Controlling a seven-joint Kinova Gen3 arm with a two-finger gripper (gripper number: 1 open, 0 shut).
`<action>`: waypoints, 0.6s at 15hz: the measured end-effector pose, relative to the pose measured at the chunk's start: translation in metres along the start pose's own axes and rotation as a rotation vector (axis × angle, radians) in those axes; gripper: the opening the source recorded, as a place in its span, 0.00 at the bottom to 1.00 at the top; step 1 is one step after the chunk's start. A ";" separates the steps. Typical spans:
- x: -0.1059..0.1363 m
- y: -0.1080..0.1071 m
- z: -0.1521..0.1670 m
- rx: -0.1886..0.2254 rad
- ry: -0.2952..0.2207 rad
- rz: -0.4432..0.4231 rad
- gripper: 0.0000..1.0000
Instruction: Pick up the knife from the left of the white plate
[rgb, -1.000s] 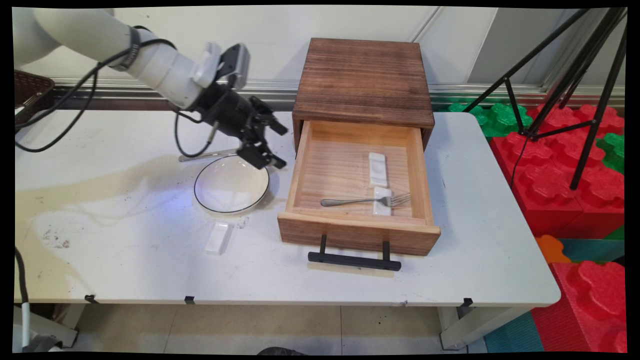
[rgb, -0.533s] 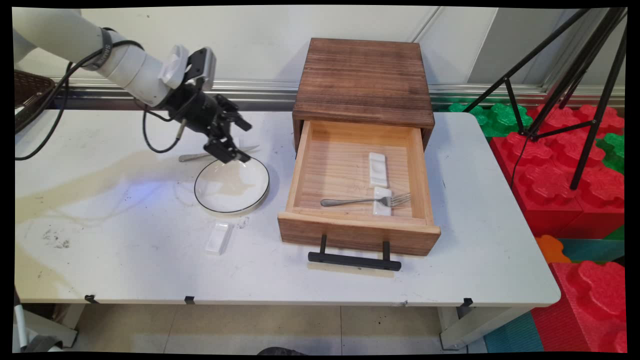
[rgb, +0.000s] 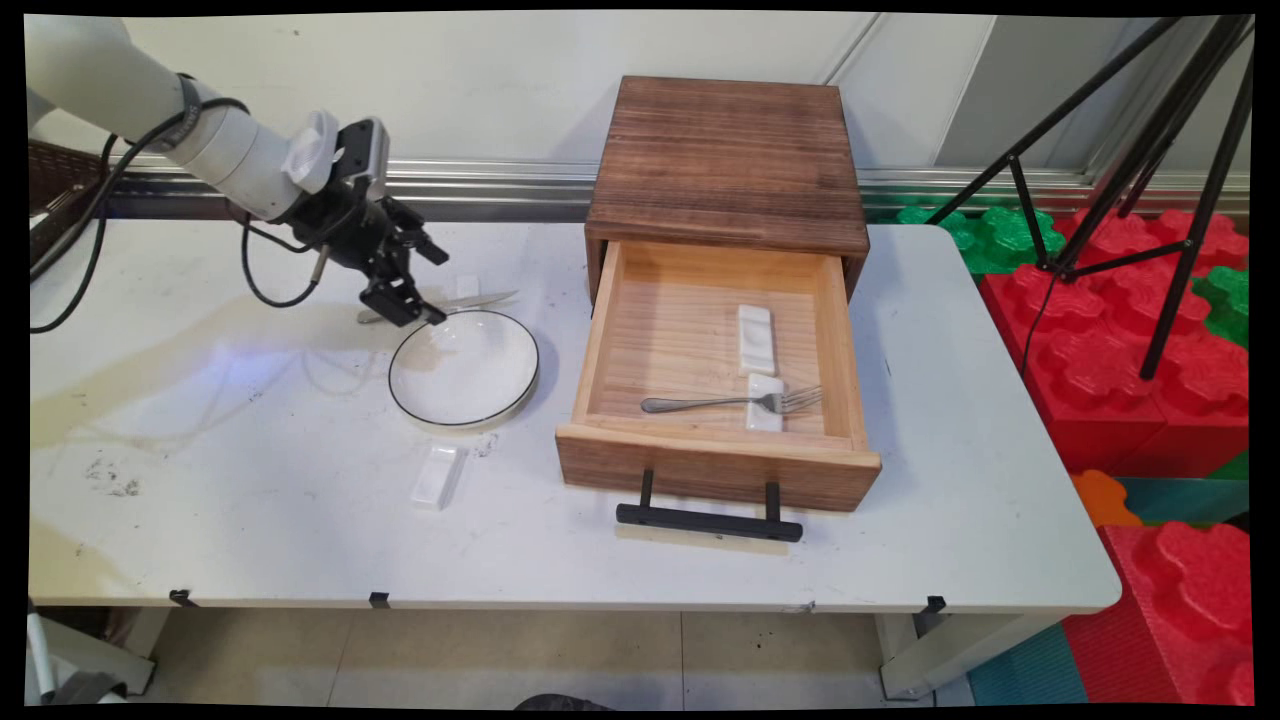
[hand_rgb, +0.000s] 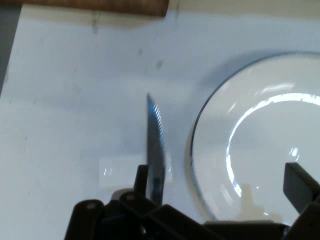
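Since a second ago the gripper (rgb: 418, 285) has drawn back leftward from over the white plate (rgb: 464, 370) toward the knife (rgb: 470, 300) behind it, fingers spread wide and holding nothing. No lettering is legible. The knife lies flat along the table's width, blade tip toward the open wooden drawer (rgb: 715, 350), across a small white rest (rgb: 466, 288).

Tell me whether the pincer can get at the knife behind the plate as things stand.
Probably yes. The pincer hangs open right over the knife, which lies bare on the table behind the plate. The plate's rim sits close beside it.
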 end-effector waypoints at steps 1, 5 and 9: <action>-0.007 -0.003 0.002 0.005 -0.016 0.003 1.00; -0.035 -0.014 0.009 0.022 -0.079 0.012 1.00; -0.054 -0.020 0.019 0.024 -0.117 0.024 1.00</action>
